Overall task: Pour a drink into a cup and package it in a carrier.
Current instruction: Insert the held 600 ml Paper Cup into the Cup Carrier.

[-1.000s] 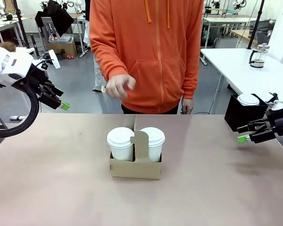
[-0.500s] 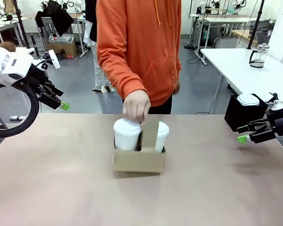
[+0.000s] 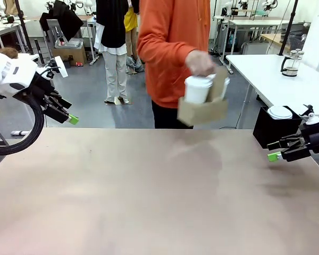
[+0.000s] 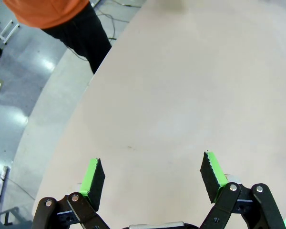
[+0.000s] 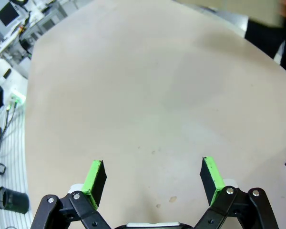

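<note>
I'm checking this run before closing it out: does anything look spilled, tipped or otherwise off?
No spill shows on the table. The carrier hangs slightly tilted in the person's hand, off the table, its lidded cups upright. Both grippers, left and right, are open and empty at the table's sides.

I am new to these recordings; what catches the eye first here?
A person in an orange hoodie beyond the table's far edge holds the brown carrier with a white cup in the air. The left gripper and right gripper hang open at the table's two sides.
</note>
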